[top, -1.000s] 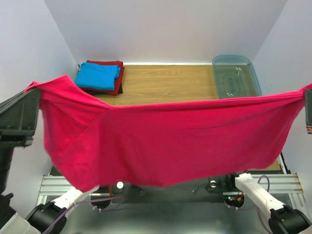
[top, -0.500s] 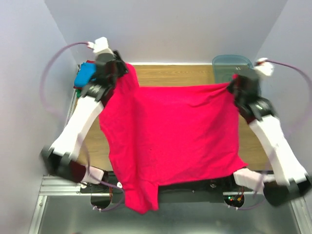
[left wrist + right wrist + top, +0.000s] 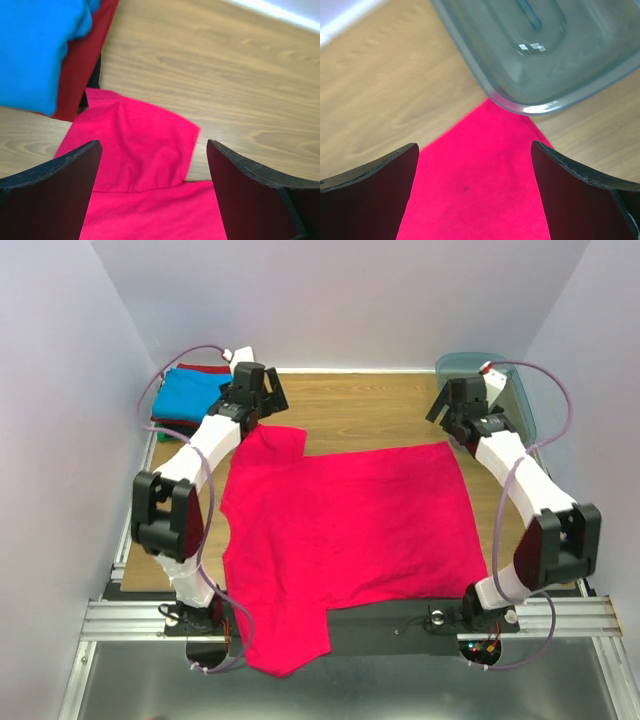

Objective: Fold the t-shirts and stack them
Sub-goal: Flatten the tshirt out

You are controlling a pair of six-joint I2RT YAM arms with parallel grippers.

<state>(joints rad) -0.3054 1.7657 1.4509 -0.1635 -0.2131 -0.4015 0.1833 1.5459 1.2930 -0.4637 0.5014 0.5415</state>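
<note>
The bright pinkish-red t-shirt (image 3: 345,520) lies spread flat on the wooden table (image 3: 350,405), and its near left part hangs over the front edge. One sleeve (image 3: 140,145) points toward the far left corner. My left gripper (image 3: 262,410) (image 3: 154,145) is open well above that sleeve, holding nothing. Over the shirt's far right corner (image 3: 485,175), my right gripper (image 3: 448,408) (image 3: 474,145) is also open and empty. Folded t-shirts are stacked at the far left, a sky blue one (image 3: 195,395) (image 3: 35,50) on top of a dark red one (image 3: 85,60).
A translucent blue-grey plastic bin (image 3: 500,390) (image 3: 545,50) stands at the far right corner, its rim touching the shirt's corner. White walls close in on three sides. Bare wood (image 3: 225,75) shows between the stack and the bin.
The shirt was held up and stretched between both shut grippers. The arms swung it forward and laid it on the table. Both grippers have opened and let go.
</note>
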